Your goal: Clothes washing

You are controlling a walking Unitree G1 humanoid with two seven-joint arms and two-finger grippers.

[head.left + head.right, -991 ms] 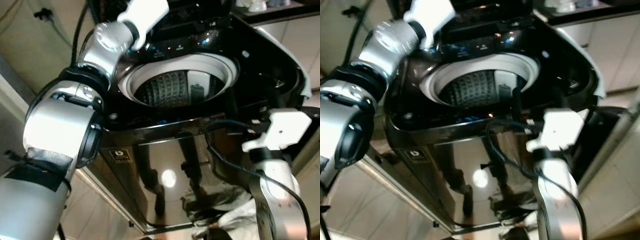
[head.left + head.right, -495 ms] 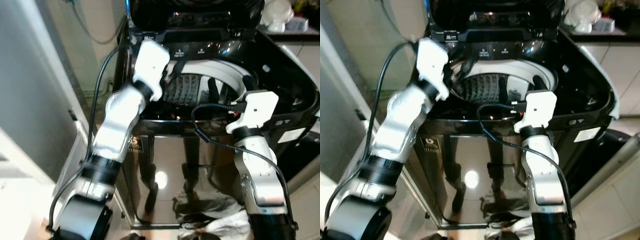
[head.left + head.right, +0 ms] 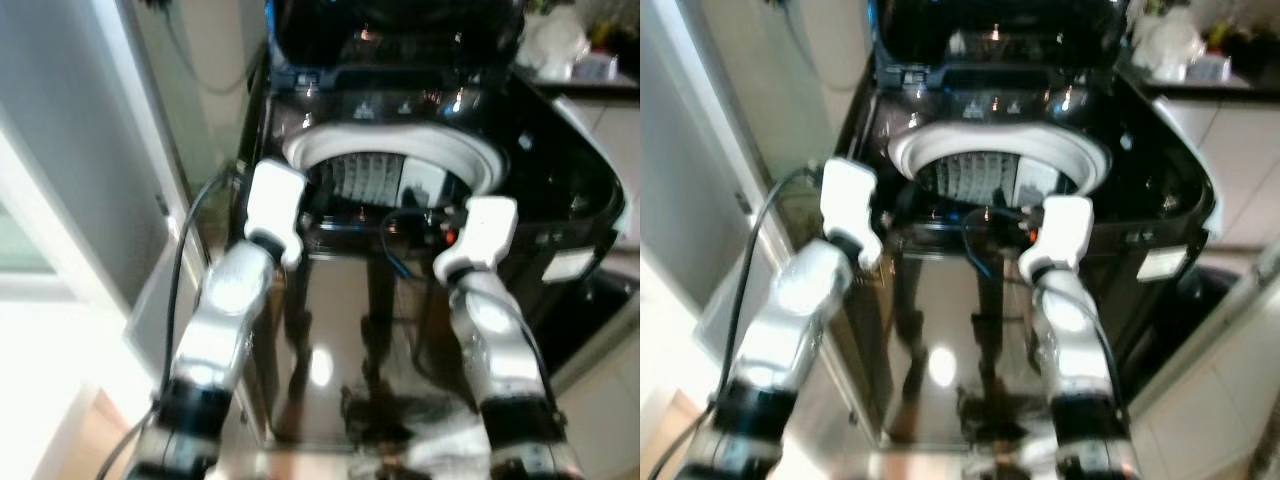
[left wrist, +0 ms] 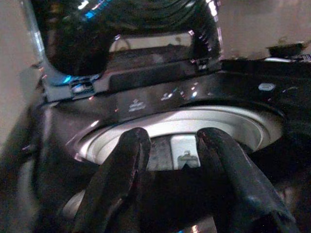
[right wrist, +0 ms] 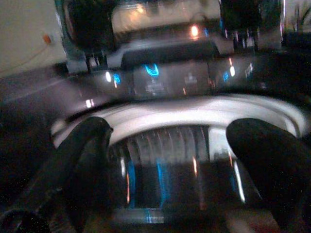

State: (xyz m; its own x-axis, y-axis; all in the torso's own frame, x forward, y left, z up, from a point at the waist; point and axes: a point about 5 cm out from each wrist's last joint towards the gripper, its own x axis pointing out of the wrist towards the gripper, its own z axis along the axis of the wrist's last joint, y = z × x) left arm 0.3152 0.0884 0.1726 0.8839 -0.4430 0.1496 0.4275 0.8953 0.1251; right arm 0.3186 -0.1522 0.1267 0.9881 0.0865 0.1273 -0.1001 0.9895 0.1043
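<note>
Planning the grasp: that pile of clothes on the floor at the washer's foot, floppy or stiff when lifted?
The clothes lie crumpled and flattened on the floor, so probably floppy: they would likely drape and trail from a pinch. They look thin, so likely light for their bulk. The picture is blurred, so whether it is one piece or several cannot be told.

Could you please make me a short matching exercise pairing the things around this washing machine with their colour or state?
Things:
1. washing machine lid
2. drum rim
3. left gripper
4. machine front panel

Colour or state:
A. white ring around the opening
B. raised up, open
C. glossy and dark, reflecting the room
D. jaws apart, holding nothing, facing the drum

Pairs: 1-B, 2-A, 3-D, 4-C
</note>
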